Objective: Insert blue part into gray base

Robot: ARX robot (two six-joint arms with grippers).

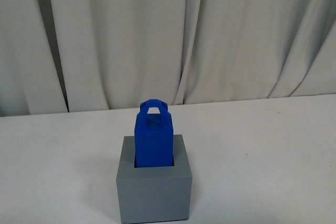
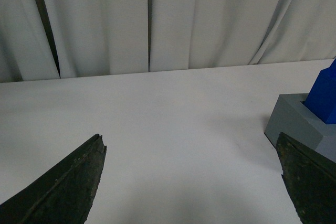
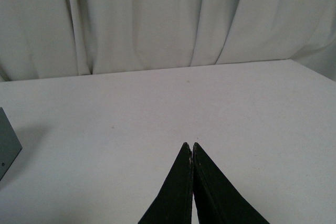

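Note:
The blue part (image 1: 153,139) stands upright with its lower end in the square recess of the gray base (image 1: 154,191), its looped handle on top. No arm shows in the front view. In the left wrist view my left gripper (image 2: 191,142) is open over bare table, and the gray base (image 2: 296,124) with the blue part (image 2: 324,95) sits just beyond one finger. My right gripper (image 3: 190,145) is shut with nothing between its fingers, above bare table; a corner of the gray base (image 3: 7,145) shows at the picture's edge.
A white table (image 1: 262,145) carries the base near its front middle. Pale pleated curtains (image 1: 168,35) hang right behind the table's far edge.

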